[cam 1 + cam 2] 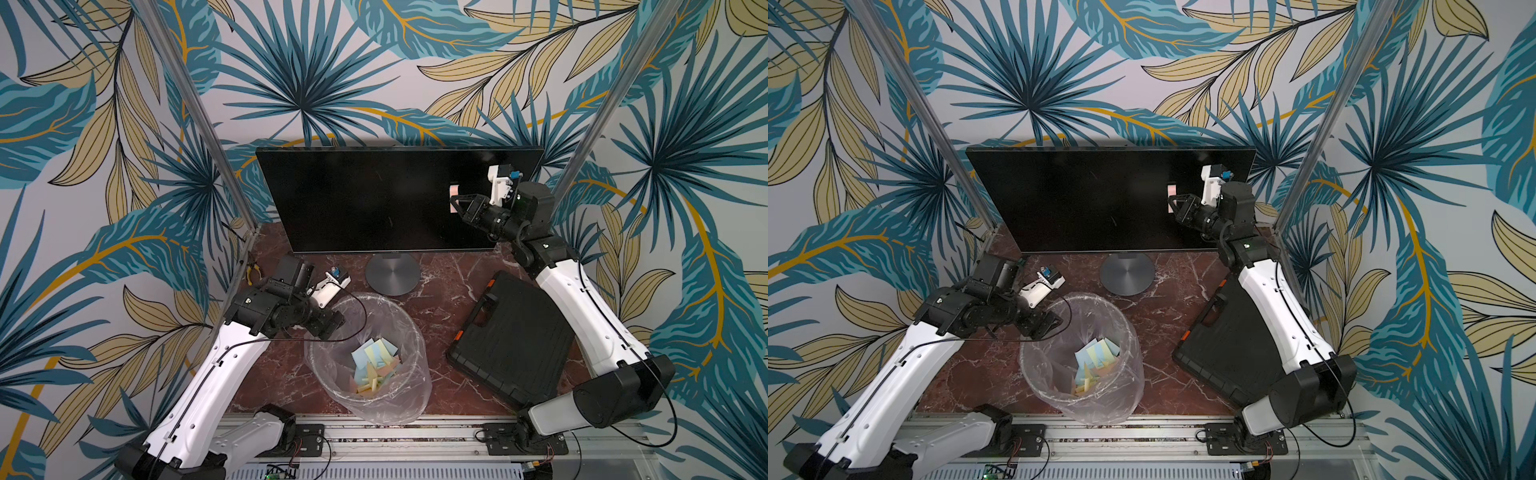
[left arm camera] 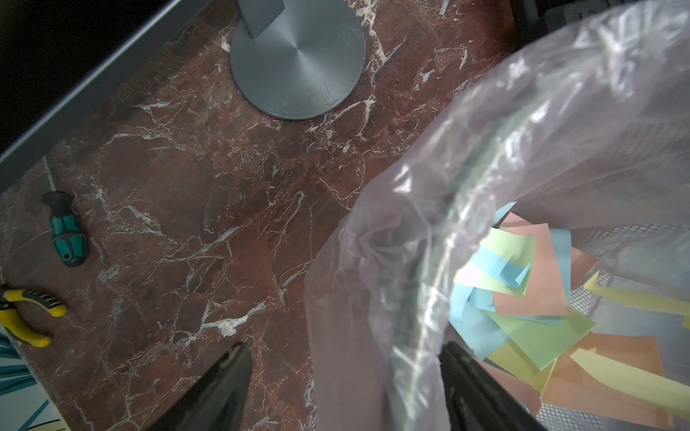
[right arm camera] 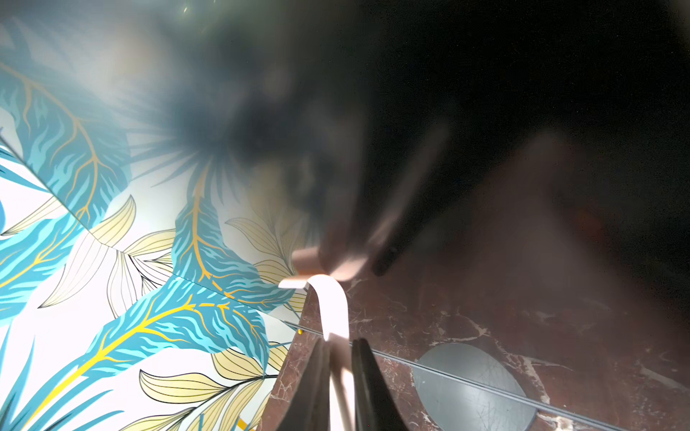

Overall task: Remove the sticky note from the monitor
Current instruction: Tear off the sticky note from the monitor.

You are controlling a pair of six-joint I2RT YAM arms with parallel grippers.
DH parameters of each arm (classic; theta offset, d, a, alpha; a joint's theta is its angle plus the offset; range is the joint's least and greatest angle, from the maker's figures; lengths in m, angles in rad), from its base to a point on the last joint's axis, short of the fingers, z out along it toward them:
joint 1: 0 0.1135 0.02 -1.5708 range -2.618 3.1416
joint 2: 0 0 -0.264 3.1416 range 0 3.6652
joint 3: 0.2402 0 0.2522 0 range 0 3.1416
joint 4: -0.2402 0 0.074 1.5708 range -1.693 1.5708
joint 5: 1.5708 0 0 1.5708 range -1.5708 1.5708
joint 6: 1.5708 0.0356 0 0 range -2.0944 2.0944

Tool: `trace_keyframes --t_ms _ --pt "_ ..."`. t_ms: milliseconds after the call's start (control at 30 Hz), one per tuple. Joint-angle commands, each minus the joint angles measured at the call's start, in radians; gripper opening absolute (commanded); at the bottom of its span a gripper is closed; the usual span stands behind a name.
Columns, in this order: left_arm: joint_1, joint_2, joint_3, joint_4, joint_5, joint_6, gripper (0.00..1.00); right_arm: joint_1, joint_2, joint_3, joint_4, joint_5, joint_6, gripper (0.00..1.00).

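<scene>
Right end effector (image 1: 1171, 203) on sticky note (image 1: 1171, 190)

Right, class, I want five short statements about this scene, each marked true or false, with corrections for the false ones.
1. The right hand is shut on the pink sticky note at the screen of the monitor. True.
2. The left hand grips the screwdriver. False: it is open above the rim of the bin; the screwdriver lies on the table.
3. The bin is empty. False: it holds a heap of coloured notes.
4. A black case lies flat on the table beside the bin. True.
5. The monitor lies face down. False: it stands upright on its round grey base.
</scene>
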Motion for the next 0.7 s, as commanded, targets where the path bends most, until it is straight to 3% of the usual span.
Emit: trace_keyframes --t_ms 0,667 --pt "-0.003 -0.013 0.02 -0.001 -0.006 0.001 0.83 -0.002 -0.024 -0.016 0.022 0.01 0.001 0.02" --pt "-0.004 -0.039 0.04 -0.005 0.028 -0.002 0.89 0.003 -0.157 -0.042 0.012 -0.086 0.06 0.0"
